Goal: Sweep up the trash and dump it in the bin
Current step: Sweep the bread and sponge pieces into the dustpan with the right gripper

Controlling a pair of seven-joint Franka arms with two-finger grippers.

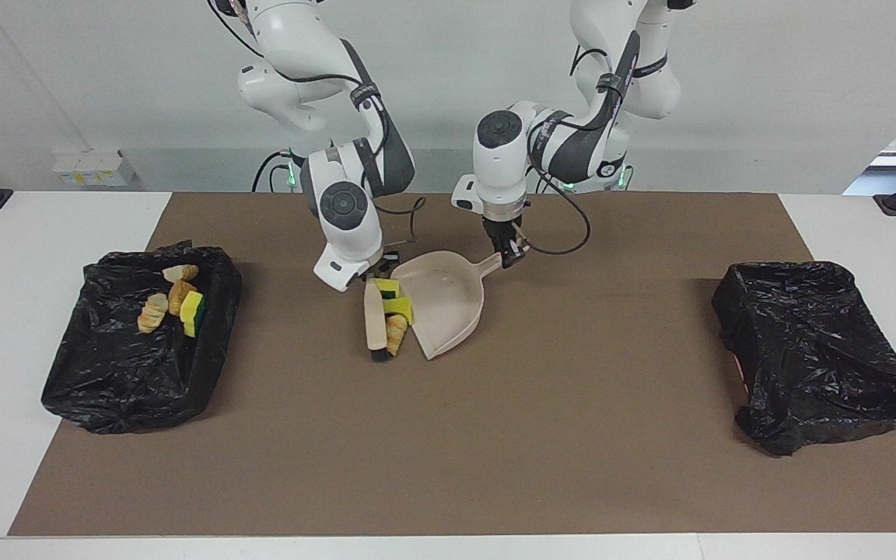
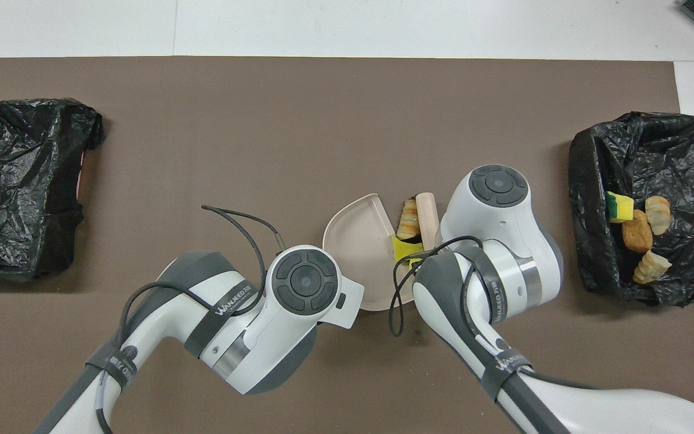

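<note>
My left gripper (image 1: 509,258) is shut on the handle of the beige dustpan (image 1: 442,305), which rests on the mat mid-table. A beige brush (image 1: 375,325) with dark bristles is held in my right gripper (image 1: 374,278), which is shut on its handle. The brush lies against the dustpan's open mouth. Between brush and pan are three pieces of trash: two yellow sponge bits (image 1: 397,305) and a bread-like bit (image 1: 395,336). From overhead, the bread bit (image 2: 408,218) and a sponge bit (image 2: 403,248) sit at the dustpan (image 2: 356,238) edge beside the brush (image 2: 426,208); both grippers are hidden under their wrists.
A black-lined bin (image 1: 106,373) toward the right arm's end holds several trash pieces (image 1: 176,299), also seen overhead in the bin (image 2: 672,132). A second black-lined bin (image 1: 813,350) sits toward the left arm's end. A brown mat (image 1: 448,451) covers the table.
</note>
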